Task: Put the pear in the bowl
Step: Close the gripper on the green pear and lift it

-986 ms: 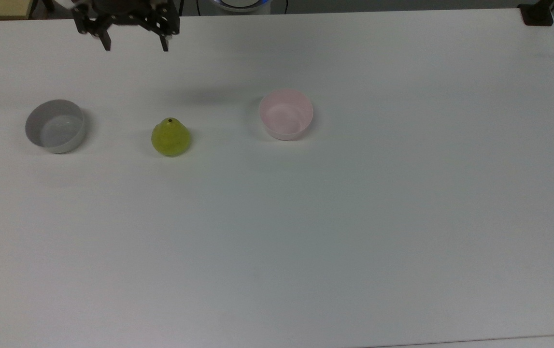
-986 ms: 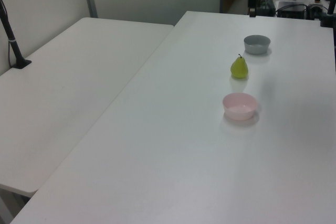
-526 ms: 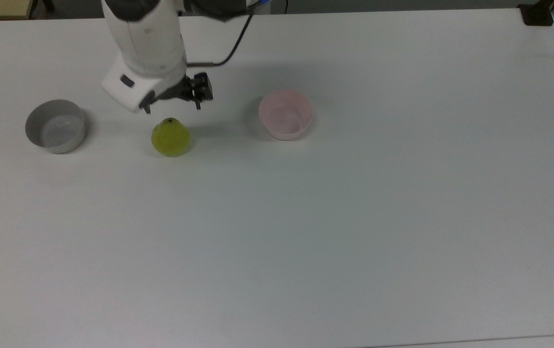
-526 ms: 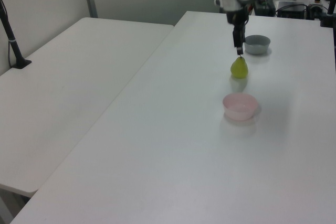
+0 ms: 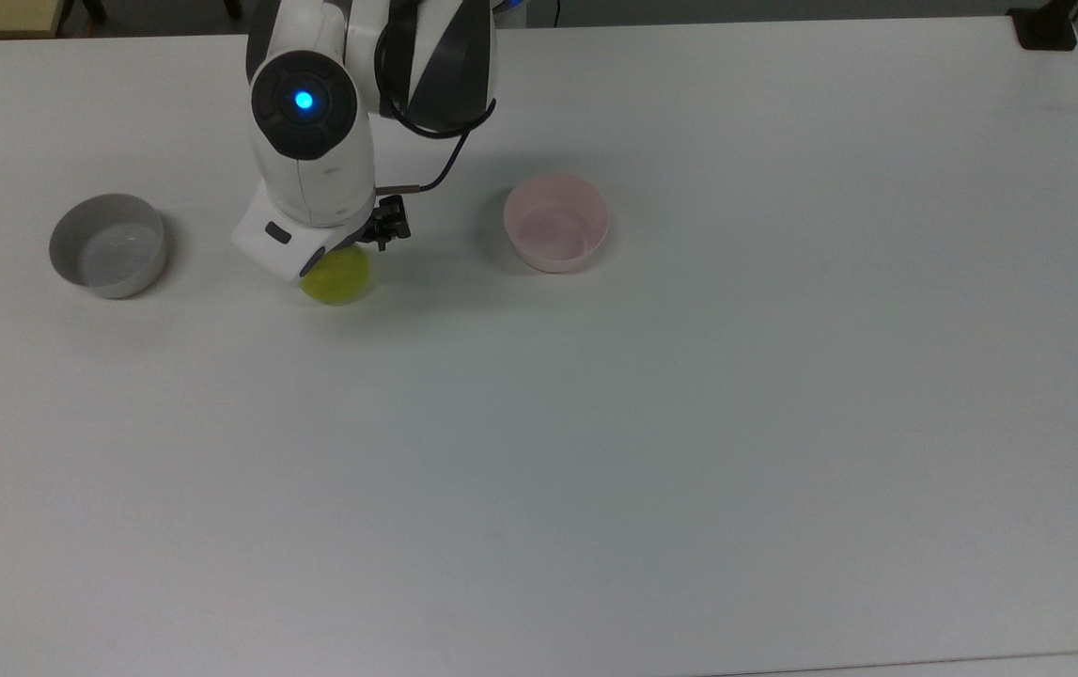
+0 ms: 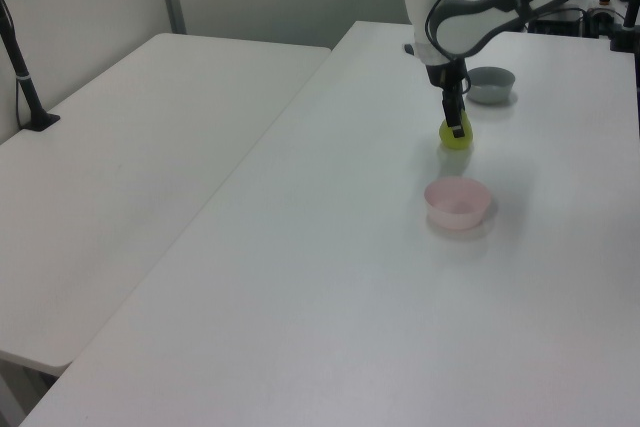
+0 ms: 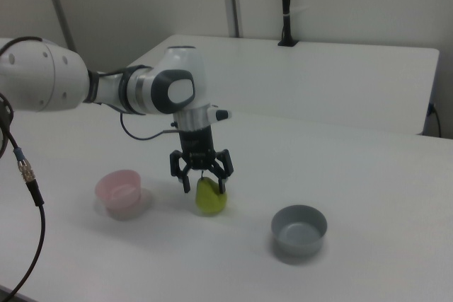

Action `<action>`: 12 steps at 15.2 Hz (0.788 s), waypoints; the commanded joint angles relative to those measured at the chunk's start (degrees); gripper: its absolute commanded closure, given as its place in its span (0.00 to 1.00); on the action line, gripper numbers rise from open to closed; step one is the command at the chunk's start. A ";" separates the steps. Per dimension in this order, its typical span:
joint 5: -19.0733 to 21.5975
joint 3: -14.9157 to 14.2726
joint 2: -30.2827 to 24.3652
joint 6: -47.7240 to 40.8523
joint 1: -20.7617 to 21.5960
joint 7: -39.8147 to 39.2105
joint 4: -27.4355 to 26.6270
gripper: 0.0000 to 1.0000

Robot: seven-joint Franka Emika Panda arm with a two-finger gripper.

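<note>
The yellow-green pear stands upright on the white table, between the two bowls. My gripper is open and lowered over the pear, one black finger on each side of its narrow top, with small gaps showing. In the top view the arm's white hand covers the top of the pear. In the left view the pear sits under the gripper. The pale pink bowl is empty, to the top view's right of the pear and apart from it; it also appears as the bowl and the bowl.
An empty grey bowl sits on the pear's other side, at the top view's left. A black clamp is at the table's far right corner. A second white table adjoins on the left view's left. A black cable hangs at the right view's left.
The arm has come down from the table's far edge and over the pear. The open fingers, above the stem half a second ago, now straddle its top. Pear and bowls have not moved.
</note>
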 commanded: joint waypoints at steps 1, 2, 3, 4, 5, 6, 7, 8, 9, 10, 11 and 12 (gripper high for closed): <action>-1.58 -0.80 0.47 4.24 0.49 -1.39 -2.83 0.00; -1.67 -0.80 0.65 4.60 0.48 -1.47 -2.74 0.04; -1.76 -0.80 0.57 4.60 0.40 -1.47 -2.74 0.11; -1.76 -0.80 0.48 4.60 0.40 -1.47 -2.65 0.35; -1.50 -0.80 0.13 4.51 0.22 -1.30 -2.39 0.58; -1.32 -0.80 -0.31 4.34 0.13 -1.30 -2.30 0.67; -1.23 -0.80 -1.44 4.07 0.13 -1.30 -2.30 0.70; -1.15 -0.80 -2.58 3.72 0.13 -1.39 -2.30 0.72; -0.97 -0.80 -4.16 3.55 0.13 -1.21 -2.30 0.72; -0.80 -0.80 -6.18 2.59 0.31 -0.78 -2.13 0.72; 0.16 -0.89 -8.37 0.49 0.31 -0.94 -1.43 0.73; 1.13 -0.89 -9.96 -1.01 0.74 -0.69 -0.90 0.72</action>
